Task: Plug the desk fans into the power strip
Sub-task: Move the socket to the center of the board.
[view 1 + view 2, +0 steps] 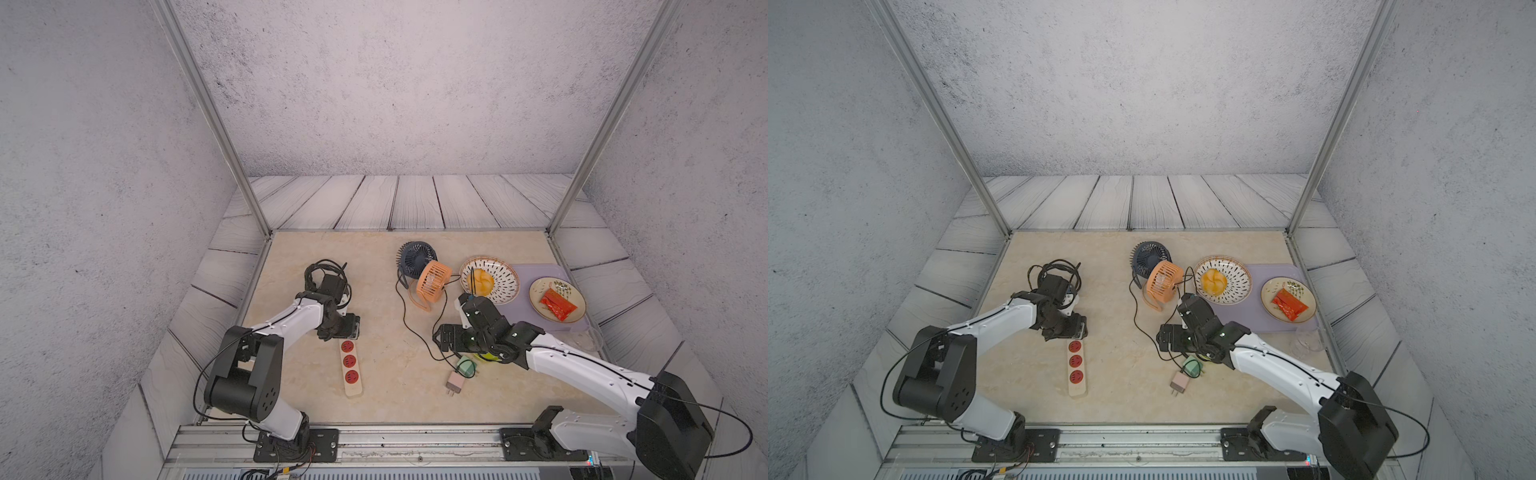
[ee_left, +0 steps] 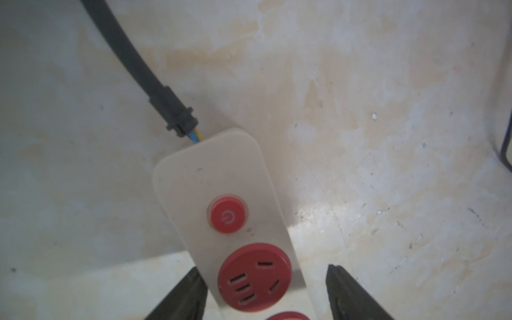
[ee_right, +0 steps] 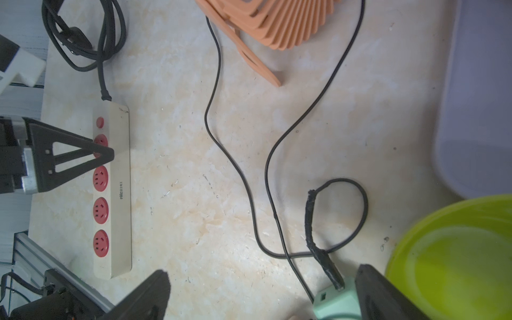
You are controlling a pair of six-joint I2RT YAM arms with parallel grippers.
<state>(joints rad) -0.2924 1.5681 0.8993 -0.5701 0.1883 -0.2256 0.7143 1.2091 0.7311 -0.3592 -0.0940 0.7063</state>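
power strip [image 1: 351,370]: cream bar, round red sockets, flat on tabletop [image 1: 395,399], lower centre-left
black cord [image 3: 102,83]: coiled beyond its button end

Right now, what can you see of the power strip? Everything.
The power strip is a long cream bar, plastic-looking, lying flat on the tabletop. Four round red sockets run in a row, all empty; a red power button sits at the cord end. The black cord stops short of the housing, baring blue and yellow wires. The left end effector straddles the socket nearest the button, jaws open.
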